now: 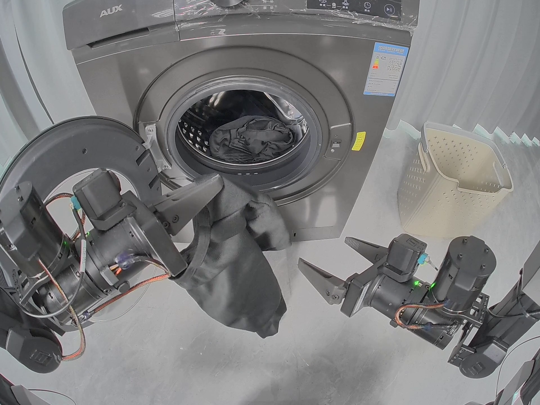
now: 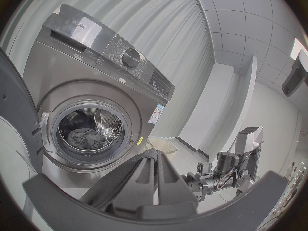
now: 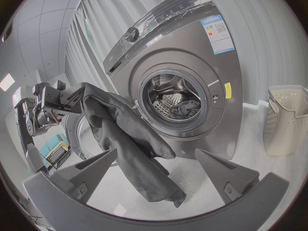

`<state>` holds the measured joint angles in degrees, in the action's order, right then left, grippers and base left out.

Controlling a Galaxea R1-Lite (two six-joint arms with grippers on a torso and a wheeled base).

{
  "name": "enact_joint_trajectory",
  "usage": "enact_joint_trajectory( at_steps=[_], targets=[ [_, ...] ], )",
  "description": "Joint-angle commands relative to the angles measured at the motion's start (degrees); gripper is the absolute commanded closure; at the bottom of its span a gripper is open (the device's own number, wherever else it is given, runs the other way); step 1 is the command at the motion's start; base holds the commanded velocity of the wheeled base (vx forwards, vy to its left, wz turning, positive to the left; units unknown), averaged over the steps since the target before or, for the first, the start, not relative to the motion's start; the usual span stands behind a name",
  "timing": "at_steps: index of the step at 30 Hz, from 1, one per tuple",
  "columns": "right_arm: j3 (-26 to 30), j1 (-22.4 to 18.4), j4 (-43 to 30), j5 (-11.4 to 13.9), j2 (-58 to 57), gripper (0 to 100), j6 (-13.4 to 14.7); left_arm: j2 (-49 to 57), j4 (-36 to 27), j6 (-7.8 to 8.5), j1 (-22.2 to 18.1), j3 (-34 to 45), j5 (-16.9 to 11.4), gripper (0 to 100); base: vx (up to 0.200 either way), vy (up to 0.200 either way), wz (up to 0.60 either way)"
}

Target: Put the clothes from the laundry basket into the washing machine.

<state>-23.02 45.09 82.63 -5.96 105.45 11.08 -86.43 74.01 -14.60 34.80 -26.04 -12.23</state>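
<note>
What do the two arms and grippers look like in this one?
The left arm and right arm are dark grey to black, built of thick cylindrical housings. The left gripper and right gripper each have two long, wedge-shaped dark grey fingers tapering to points. A copper-coloured braided cable loops along each wrist, near a small teal connector. A boxy black module sits atop each wrist.

The left gripper (image 1: 216,182) has its two fingers pressed together on a fold of a dark garment (image 1: 236,271), and the cloth hangs down under the claw. Behind the claw, the left wrist carries loops of cable. The right gripper (image 1: 324,252) is well apart, to the right of the left claw. Its fingers (image 1: 315,274) are spread wide and point forward and a little toward the left claw.
</note>
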Motion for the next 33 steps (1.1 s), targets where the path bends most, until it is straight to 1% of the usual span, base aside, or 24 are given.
enact_joint_trajectory(
  at_steps=[1,4,10,11,14,18,19,21,23,25,26,27,28,30,31,33],
  targets=[
    [0.1,0.3,0.0,0.0,-0.3,0,0.0,-0.2,0.0,0.01,0.0,-0.4,0.0,100,0.0,0.0,0.0],
    [0.1,0.7,0.0,0.0,-0.2,0,0.0,-0.6,-0.1,0.01,0.0,-1.1,0.1,100,0.0,0.0,0.0],
    [-0.5,2.1,0.2,-0.1,1.0,0,0.1,-2.8,0.0,0.1,-1.8,-3.7,0.3,100,0.0,0.0,0.0],
    [-0.8,3.0,0.3,-0.1,2.3,0,0.0,-3.6,0.0,0.1,-2.0,-4.7,1.5,100,0.0,0.0,0.0],
    [-1.2,4.8,0.3,-0.2,4.3,0,0.1,-4.6,0.1,0.19,-2.0,-6.0,3.4,100,0.0,0.0,0.0],
    [-3.0,6.9,1.5,-0.1,7.4,0,-0.1,-5.2,0.0,0.19,-2.0,-7.4,4.6,100,0.0,0.0,0.0],
    [-3.0,6.9,1.5,-0.1,7.4,0,-0.1,-5.2,0.0,0.19,-2.0,-7.4,4.6,100,0.0,0.0,0.0],
    [-5.3,9.0,2.0,0.0,10.0,0,-0.2,-5.8,0.0,0.19,-2.0,-8.0,5.4,100,0.0,0.0,0.0],
    [-6.6,10.2,2.7,0.1,11.4,0,-0.2,-5.9,0.1,0.19,-2.0,-8.1,5.5,100,0.0,0.0,0.0],
    [-9.2,12.2,3.3,0.1,13.8,0,-0.3,-6.0,0.0,0.19,-2.0,-8.3,5.7,100,0.0,0.0,0.0],
    [-9.2,12.2,3.3,0.1,13.8,0,-0.3,-6.0,0.0,0.19,-2.0,-8.3,5.7,100,0.0,0.0,0.0],
    [-11.0,13.0,3.4,0.1,15.6,0,-0.3,-6.5,0.0,0.19,-2.0,-8.7,5.8,100,0.0,0.0,0.0],
    [-11.3,13.1,3.4,0.1,15.8,0,-0.3,-6.6,0.1,0.19,-2.0,-8.7,5.8,100,0.0,0.0,0.0],
    [-15.2,13.3,3.4,0.1,18.8,0,-0.4,-6.7,0.0,0.19,-2.0,-9.2,6.3,100,0.0,0.0,0.0],
    [-15.8,13.3,3.4,0.1,19.4,0,-0.4,-6.7,0.0,0.19,-2.0,-9.3,6.5,100,0.0,0.0,0.0],
    [-20.1,13.3,3.2,0.3,22.3,0,-0.6,-7.4,0.2,0.19,-2.0,-9.6,7.2,100,0.0,0.0,0.0]
  ],
)
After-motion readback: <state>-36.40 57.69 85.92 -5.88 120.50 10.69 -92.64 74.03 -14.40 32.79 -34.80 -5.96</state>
